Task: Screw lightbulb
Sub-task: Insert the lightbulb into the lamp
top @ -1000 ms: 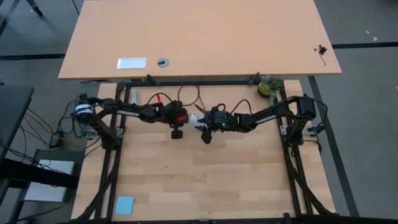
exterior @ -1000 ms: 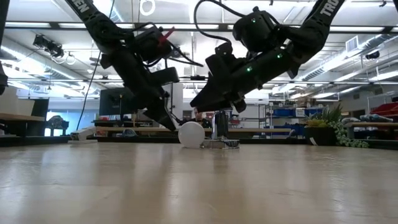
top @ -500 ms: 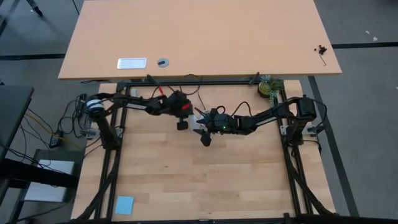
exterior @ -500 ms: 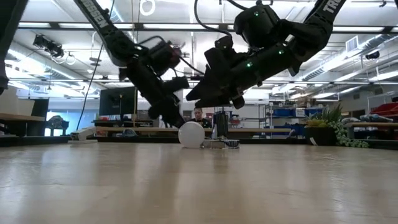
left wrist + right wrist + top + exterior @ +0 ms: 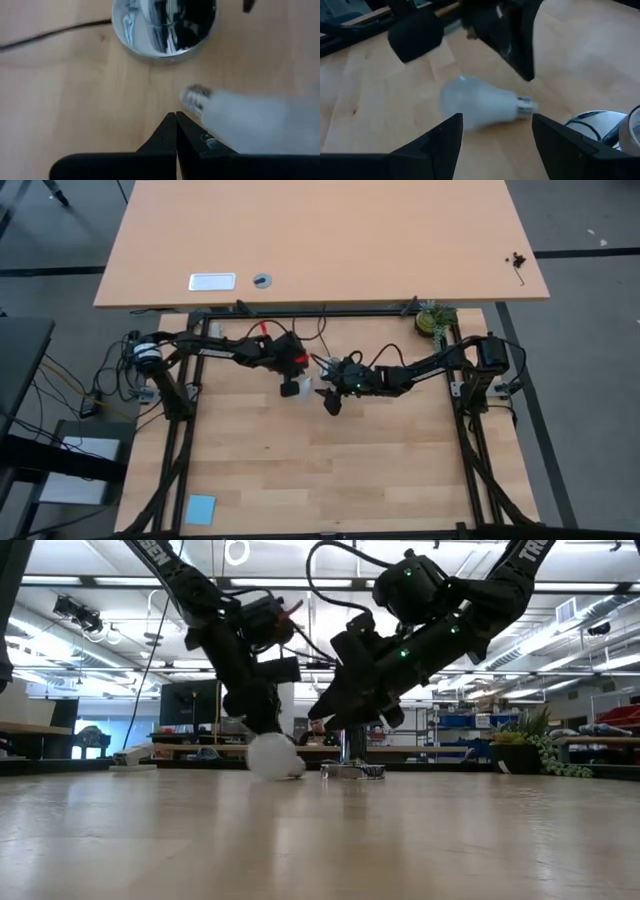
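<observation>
Lightbulb (image 5: 479, 106) lying on its side on the tabletop (image 5: 330, 470), both pincers over it.

Bulb rests free on the wood just beside the silver socket disc (image 5: 164, 24), screw base twd the disc, not touching it. Left pincer (image 5: 176, 131) is clenched, fingers pressed together w/ nothing btwn them, tips at the bulb's neck. Right pincer (image 5: 497, 131) is released, fingers spread wide w/ the bulb seen btwn them but farther off, not gripped. Black cord (image 5: 55, 34) runs from the disc across the wood. High view: arms meet near mid-tabletop, toward the back edge.
</observation>
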Robot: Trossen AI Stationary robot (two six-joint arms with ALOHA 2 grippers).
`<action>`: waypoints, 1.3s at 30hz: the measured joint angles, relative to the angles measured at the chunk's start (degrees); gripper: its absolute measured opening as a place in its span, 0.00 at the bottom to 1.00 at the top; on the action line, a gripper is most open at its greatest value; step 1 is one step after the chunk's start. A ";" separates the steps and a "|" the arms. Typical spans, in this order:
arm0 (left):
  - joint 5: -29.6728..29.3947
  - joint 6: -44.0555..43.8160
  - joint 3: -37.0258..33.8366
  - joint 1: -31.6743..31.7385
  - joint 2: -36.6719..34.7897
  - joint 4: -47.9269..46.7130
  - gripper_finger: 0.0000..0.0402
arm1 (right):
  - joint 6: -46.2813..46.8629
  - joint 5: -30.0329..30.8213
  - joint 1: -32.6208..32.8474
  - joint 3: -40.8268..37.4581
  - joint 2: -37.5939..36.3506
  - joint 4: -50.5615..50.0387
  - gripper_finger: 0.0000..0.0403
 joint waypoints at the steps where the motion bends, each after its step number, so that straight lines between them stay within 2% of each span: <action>1: -0.79 -1.36 -0.13 -0.68 0.03 -0.98 0.00 | 0.07 0.18 0.42 0.00 -0.02 0.01 0.62; 8: -4.03 -4.28 -0.13 -3.95 -1.40 -3.99 0.00 | -2.83 1.58 3.05 0.00 -0.04 0.05 0.67; 16: -4.37 -8.30 -0.12 -5.11 -8.34 -13.78 0.00 | -3.03 1.57 3.54 0.00 -0.04 0.11 0.68; 21: -1.21 -11.51 -0.73 -7.23 -10.20 -21.48 0.00 | -3.03 1.55 3.55 0.00 -0.04 0.52 0.68; 26: 5.42 -13.78 -3.67 -12.09 -9.74 -16.94 0.00 | -3.03 1.25 3.94 0.00 -0.04 0.43 0.68; 32: 5.76 -17.28 -5.25 -16.49 -9.75 -7.17 0.00 | -1.76 0.78 5.14 0.00 -0.86 -1.73 0.68; 39: 5.57 -17.87 -5.38 -18.25 -8.94 3.82 0.00 | 2.06 0.76 7.16 -0.04 -5.93 -11.30 0.68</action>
